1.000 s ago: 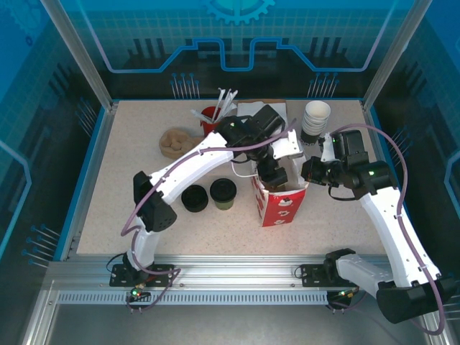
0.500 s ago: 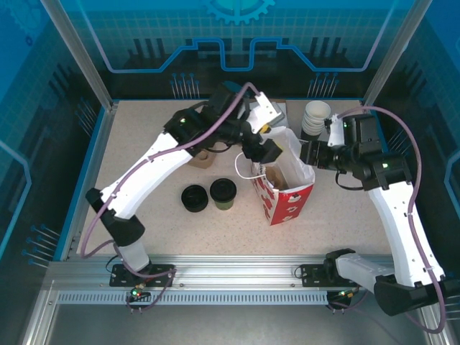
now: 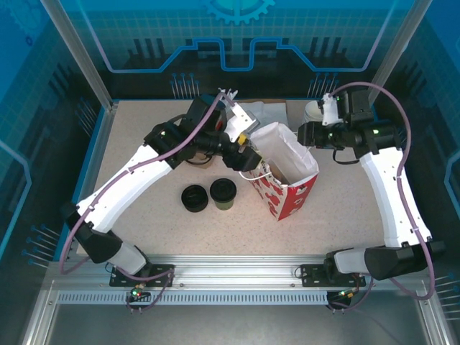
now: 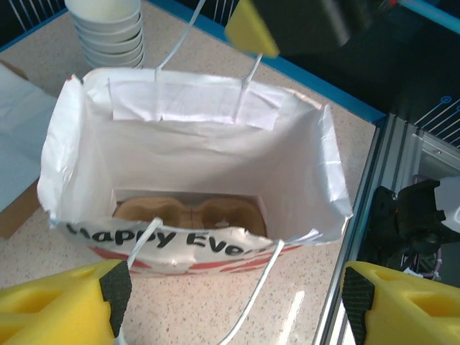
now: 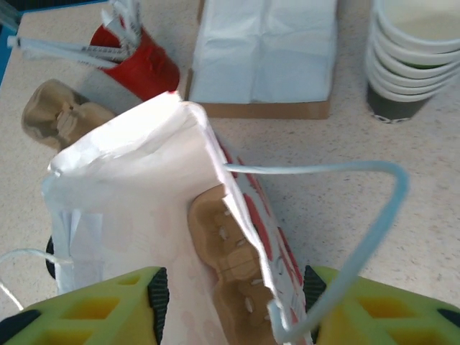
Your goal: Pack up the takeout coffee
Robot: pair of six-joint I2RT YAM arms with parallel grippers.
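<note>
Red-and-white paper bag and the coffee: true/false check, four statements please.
1. The red-and-white paper bag is open, a brown cardboard tray at its bottom. True.
2. The olive-brown paper cup with the black lid sits in the bag. False: it stands on the table, left of the bag.
3. The left gripper is open. True.
4. The right gripper is clamped on the cup. False: open, fingers either side of the bag's wall.

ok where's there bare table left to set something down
Bare: the left side of the table, out to the black lid ring; the near strip in front of the takeout coffee and the red-and-white bag; the patch right of the bag, under the right arm. Crowded: the back, with napkins, the cup stack and the red straw cup.
</note>
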